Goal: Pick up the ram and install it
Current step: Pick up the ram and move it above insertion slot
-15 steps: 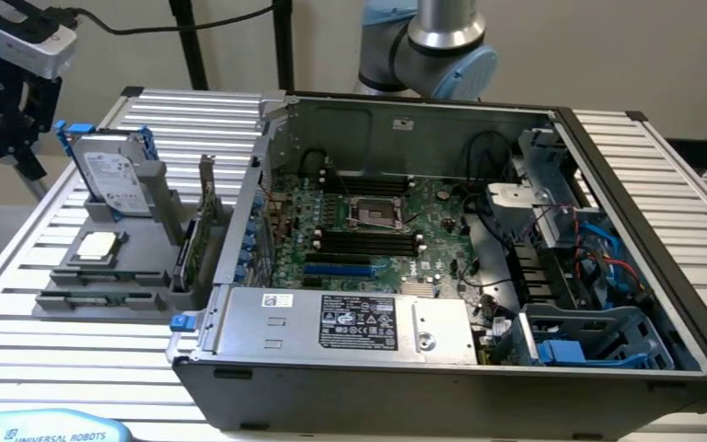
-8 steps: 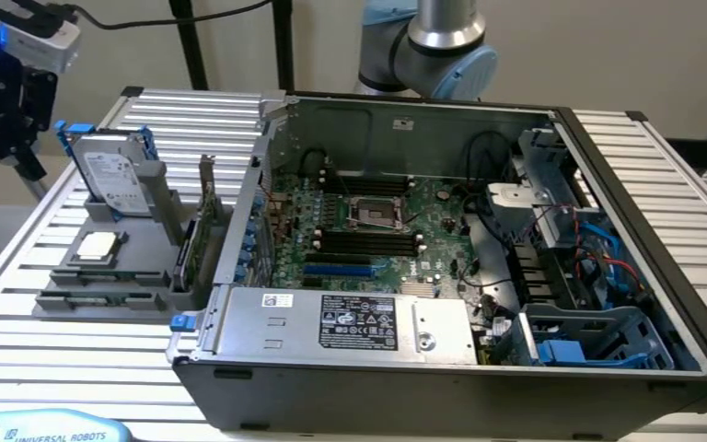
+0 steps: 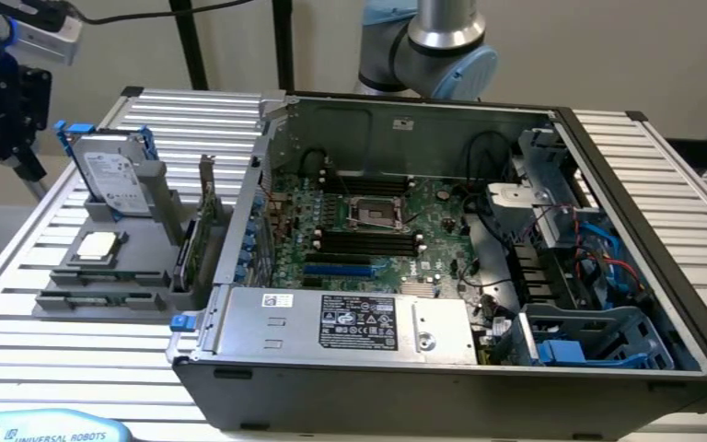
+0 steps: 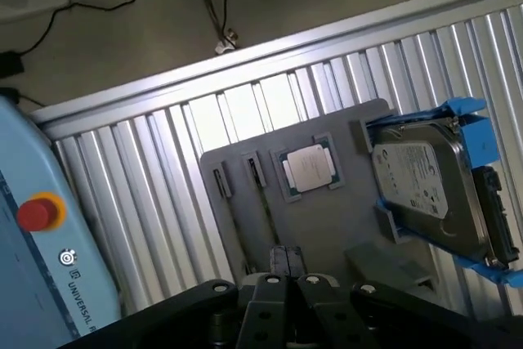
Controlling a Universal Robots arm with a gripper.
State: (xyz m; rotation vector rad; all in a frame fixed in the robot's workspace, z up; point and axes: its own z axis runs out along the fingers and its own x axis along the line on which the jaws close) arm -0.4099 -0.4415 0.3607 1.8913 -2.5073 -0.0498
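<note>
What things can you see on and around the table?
silver slatted metal table: one, silver, under everything
open grey computer case: one, grey, exterior view's middle
green motherboard: one, green, inside the case
grey plastic holder tray: one, grey, exterior view's left
square silver processor chip: one, silver, on the holder
silver hard drive, blue bracket: one, silver-blue, upright on holder
green expansion card: one, green, upright beside case
thin green ram stick: one, green, in a holder slot
robot arm: one, silver-blue, behind the case
black gripper: one, black, shut, near the holder

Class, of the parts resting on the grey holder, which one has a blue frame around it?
The hard drive, clipped in a blue caddy; the square silver processor chip beside it has no blue.
</note>
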